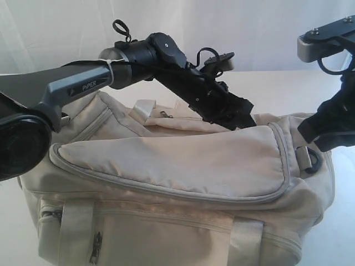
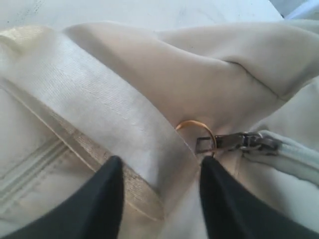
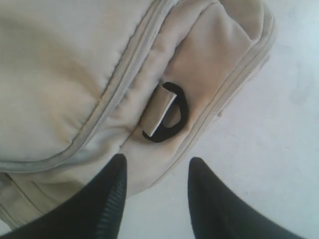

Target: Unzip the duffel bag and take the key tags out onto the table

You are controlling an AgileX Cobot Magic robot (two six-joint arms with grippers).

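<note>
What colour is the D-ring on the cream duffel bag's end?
The curved D-ring is black; the right wrist view shows it best.

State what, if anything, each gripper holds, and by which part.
Nothing is held. Left gripper open by the zipper pull; right gripper open near the black D-ring.

The one word I can read is "PiPER", in pale letters slanting along the grey link of my left arm (image 1: pixel 75 88). That link passes just above the left end of the duffel bag (image 1: pixel 177 160). A small pale mark sits beside the word, too small to make out.
</note>
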